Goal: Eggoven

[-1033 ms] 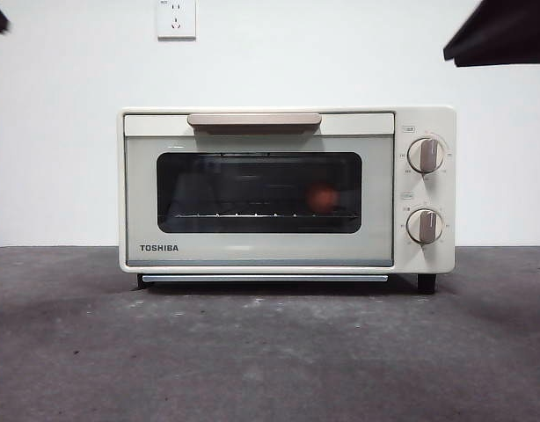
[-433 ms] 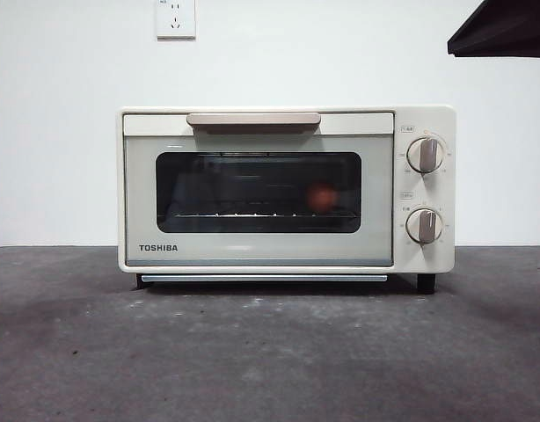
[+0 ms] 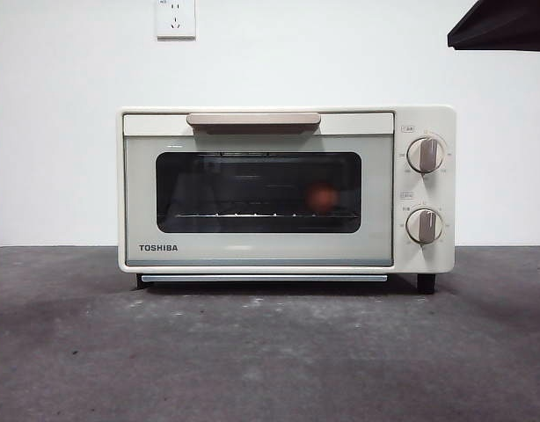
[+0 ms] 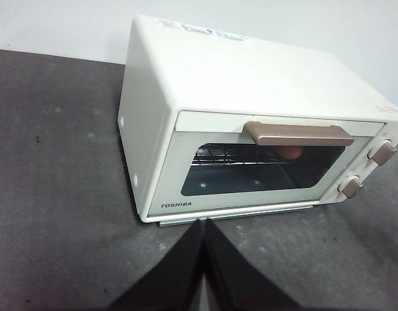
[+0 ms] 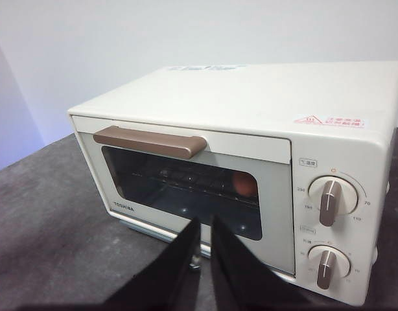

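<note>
Oven: I log a cream boxy TOSHIBA toaster oven (image 3: 288,189) standing on the dark grey speckled worktop (image 3: 270,352), door closed, before a white wall.
Door: I see a dark glass window (image 3: 259,192) with a tan bar handle (image 3: 253,120) at 12 o'clock of it.
Egg: I find the small smooth reddish-brown egg (image 3: 320,197) inside the oven on the wire rack (image 3: 252,214), behind the glass, toward 3 o'clock of the window; it also shows in my right wrist view (image 5: 245,184).
Knobs: I count two tan knobs, upper (image 3: 426,155) and lower (image 3: 424,226), at 3 o'clock of the door.
Left end effector (image 4: 204,228): I read it clenched, black jaws meeting, holding nothing, clear of the oven front.
Right end effector (image 5: 205,225): I read its jaws nearly together with a thin gap, holding nothing, apart from the door.
Arm: I note a black tip (image 3: 503,25) at 1 o'clock in the front view.
Wall: I list a white socket (image 3: 175,18) at 11 o'clock.
</note>
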Motion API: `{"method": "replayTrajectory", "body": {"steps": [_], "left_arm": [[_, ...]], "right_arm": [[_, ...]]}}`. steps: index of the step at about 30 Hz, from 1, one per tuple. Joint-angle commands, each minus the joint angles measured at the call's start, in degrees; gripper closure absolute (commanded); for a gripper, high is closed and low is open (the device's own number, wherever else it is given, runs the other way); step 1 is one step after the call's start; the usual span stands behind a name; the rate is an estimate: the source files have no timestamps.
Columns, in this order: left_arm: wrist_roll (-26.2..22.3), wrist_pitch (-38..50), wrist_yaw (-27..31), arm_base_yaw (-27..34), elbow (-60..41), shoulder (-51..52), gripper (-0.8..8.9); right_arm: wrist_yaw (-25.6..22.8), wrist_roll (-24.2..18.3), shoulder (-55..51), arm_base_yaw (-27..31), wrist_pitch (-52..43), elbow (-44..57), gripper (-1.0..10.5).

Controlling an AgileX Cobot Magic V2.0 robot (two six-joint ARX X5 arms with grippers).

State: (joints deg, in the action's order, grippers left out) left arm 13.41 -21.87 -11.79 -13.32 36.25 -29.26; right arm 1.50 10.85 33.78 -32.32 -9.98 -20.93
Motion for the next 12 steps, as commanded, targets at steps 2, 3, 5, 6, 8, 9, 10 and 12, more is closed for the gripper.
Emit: {"method": "replayTrajectory", "body": {"steps": [2,3,5,6,8,9,10,12], "left_arm": [[-1.09,0.42,0.26,-0.22,0.66,-0.24,8.06],[-4.70,0.50,0.39,-0.17,0.66,0.04,8.06],[-9.46,0.68,0.94,0.66,0.61,0.96,8.06],[-11.04,1.16,1.81,1.22,0.44,1.70,8.06],[-12.90,3.69,4.15,2.97,-0.74,4.04,8.06],[-13.40,5.77,5.03,3.93,-1.97,5.46,8.06],[-13.94,7.89,5.90,4.79,-3.32,6.97,8.06],[-15.08,12.70,8.52,6.45,-7.06,10.56,8.06]], "right_arm": [[-0.04,-0.44,0.17,-0.50,-0.79,0.09,9.4],[-0.04,-0.44,0.17,-0.48,-0.79,0.09,9.4],[-0.04,-0.44,0.15,-0.50,-0.76,0.09,9.4],[-0.04,-0.44,0.15,-0.50,-0.76,0.09,9.4],[-0.04,-0.44,0.17,-0.50,-0.76,0.09,9.4],[-0.07,-0.44,0.17,-0.50,-0.74,0.09,9.4],[-0.04,-0.44,0.15,-0.50,-0.76,0.09,9.4],[-0.04,-0.44,0.15,-0.50,-0.76,0.09,9.4]]}}
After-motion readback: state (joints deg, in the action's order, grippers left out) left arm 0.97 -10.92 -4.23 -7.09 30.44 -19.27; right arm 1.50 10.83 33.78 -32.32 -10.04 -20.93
